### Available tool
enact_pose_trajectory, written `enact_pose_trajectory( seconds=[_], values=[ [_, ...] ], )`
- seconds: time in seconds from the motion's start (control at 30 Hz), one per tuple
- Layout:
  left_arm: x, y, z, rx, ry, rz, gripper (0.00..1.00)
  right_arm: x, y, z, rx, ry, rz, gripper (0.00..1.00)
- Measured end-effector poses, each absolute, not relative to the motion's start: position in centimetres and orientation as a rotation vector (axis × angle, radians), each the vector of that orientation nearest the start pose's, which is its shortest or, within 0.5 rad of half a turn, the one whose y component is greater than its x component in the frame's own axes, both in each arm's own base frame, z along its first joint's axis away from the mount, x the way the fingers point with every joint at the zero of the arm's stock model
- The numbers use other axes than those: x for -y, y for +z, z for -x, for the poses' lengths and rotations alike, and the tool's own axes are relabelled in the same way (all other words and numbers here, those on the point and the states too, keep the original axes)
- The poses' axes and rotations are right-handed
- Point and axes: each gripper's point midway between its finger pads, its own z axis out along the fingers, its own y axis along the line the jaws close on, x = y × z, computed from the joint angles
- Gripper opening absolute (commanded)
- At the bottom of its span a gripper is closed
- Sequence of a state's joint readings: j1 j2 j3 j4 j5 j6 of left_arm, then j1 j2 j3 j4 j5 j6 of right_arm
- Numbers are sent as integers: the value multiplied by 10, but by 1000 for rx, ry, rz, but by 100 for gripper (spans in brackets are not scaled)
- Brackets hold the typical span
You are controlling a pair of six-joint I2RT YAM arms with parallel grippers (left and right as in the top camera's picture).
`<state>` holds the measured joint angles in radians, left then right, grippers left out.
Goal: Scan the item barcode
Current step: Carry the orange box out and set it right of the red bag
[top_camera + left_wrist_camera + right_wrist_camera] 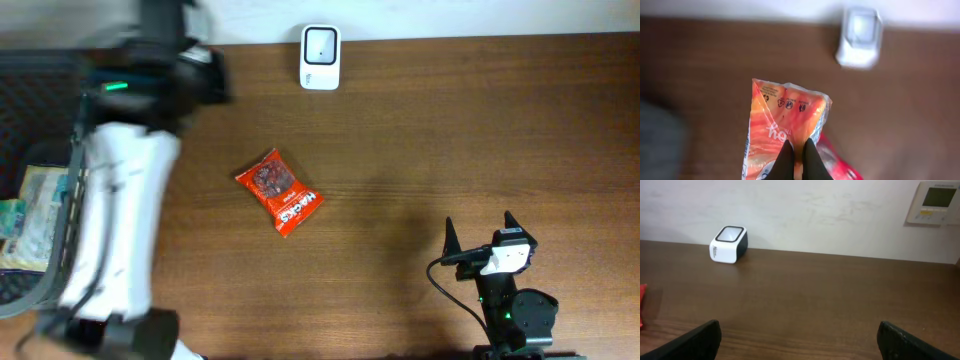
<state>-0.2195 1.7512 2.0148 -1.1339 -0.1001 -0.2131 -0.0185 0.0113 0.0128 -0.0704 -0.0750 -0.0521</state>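
I have the left gripper (797, 162) pinched on the orange packet (785, 125), carrying it swiftly over the table, while the right gripper (479, 222) idles spread wide

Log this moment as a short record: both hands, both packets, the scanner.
left hand: shut on the orange packet
orange packet: pinched at its lower part, printed side toward the wrist camera, no barcode in view
red packet: flat on the table, mid-table, nothing touching it
scanner: white, at the table's far edge, ahead of the held packet and apart from it
right hand: open, empty, at the near right
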Motion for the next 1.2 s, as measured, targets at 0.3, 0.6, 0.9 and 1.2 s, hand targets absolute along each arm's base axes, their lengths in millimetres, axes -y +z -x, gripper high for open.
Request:
enact_pose_trajectory(
  seconds=[0.3,0.6,0.9,1.2],
  values=[
    [228,115,-394,-2857,-120,-373,0,-8,160,-246,-1637,7,85,99],
    [289,74,-356,-2945,-234,-562,82,-8,160,-246,-1637,7,85,99],
    [262,143,-416,-2765,-98,-414,100,-8,160,-246,-1637,7,85,99],
    [33,340,-484,-2337,24,301,99,-8,160,-246,-1637,7,85,98]
  ],
)
